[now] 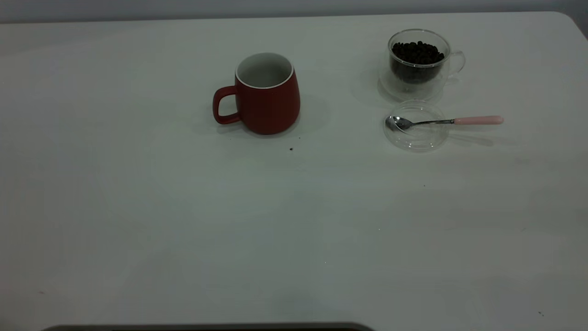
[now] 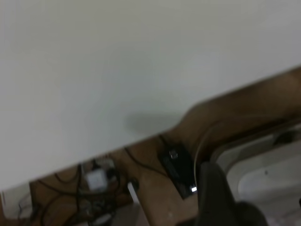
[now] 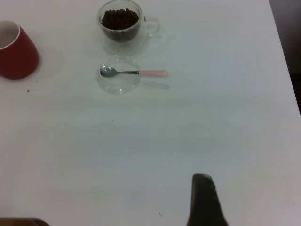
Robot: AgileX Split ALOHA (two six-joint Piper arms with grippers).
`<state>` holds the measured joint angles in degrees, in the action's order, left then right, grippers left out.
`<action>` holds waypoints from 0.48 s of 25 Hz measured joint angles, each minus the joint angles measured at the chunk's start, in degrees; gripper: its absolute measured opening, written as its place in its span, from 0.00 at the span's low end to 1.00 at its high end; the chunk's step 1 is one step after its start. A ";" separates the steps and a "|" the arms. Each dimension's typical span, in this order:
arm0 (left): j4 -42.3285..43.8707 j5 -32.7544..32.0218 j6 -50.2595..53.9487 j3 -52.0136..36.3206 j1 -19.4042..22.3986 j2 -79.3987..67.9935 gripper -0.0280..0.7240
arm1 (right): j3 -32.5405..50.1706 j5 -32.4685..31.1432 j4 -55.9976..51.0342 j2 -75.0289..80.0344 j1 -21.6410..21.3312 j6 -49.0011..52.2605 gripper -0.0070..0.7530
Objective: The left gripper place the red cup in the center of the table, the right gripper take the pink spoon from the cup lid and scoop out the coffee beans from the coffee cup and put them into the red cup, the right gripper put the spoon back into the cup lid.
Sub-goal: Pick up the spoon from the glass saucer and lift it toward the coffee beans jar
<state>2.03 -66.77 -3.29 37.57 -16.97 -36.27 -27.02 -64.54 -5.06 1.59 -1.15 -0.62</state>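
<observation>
The red cup stands upright near the middle of the table, handle to the view's left, and nothing shows inside it. It also shows in the right wrist view. The coffee cup at back right holds coffee beans. In front of it lies the cup lid. The pink spoon rests with its bowl in the lid and its handle pointing right. The right gripper hovers far from them, above the near table. The left gripper is beyond the table's edge. Neither gripper appears in the exterior view.
A tiny dark speck lies just in front of the red cup. In the left wrist view, a brown floor with cables and a white plug shows past the table edge. A dark strip runs along the table's near edge.
</observation>
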 joint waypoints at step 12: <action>-0.70 2.78 2.03 -9.73 0.00 18.16 0.69 | 0.00 0.00 0.00 0.00 0.00 0.00 0.72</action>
<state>1.32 -63.98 -1.26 27.84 -16.97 -18.11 -27.02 -64.54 -5.06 1.59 -1.15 -0.62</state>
